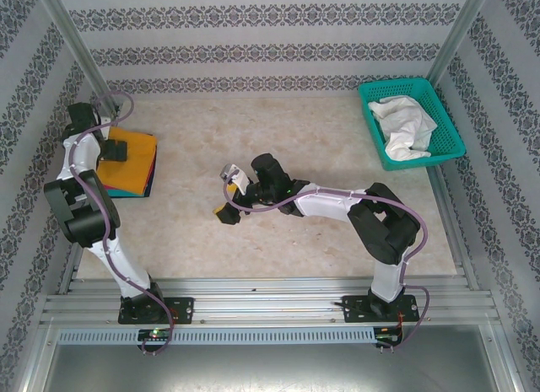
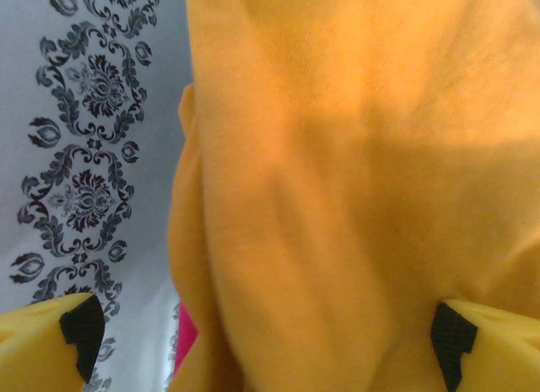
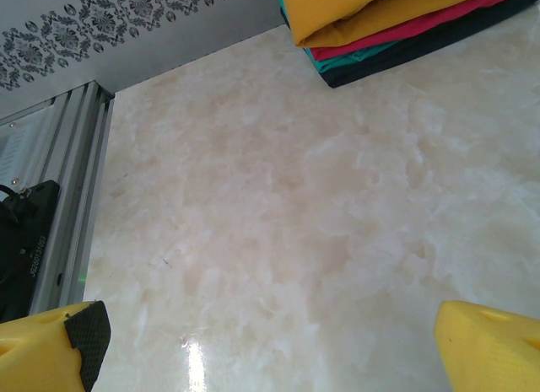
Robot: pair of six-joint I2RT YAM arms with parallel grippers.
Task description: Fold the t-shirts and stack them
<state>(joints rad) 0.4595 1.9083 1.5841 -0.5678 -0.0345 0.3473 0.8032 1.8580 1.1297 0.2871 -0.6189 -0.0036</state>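
At nine o'clock, the left gripper (image 1: 113, 147) hangs wide open, holding nothing, over the stacked t-shirts (image 1: 139, 171); a snagging finger could drag the orange shirt (image 2: 354, 156) askew. The right gripper (image 1: 228, 192) hovers open, empty, at centre.

L claw (image 2: 266, 333) & R claw (image 3: 270, 333) both gape wide, R stretched inward, L extended fwd.

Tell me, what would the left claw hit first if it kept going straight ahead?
Most likely the folded orange t-shirt; the open left gripper points right at it, seemingly very close.
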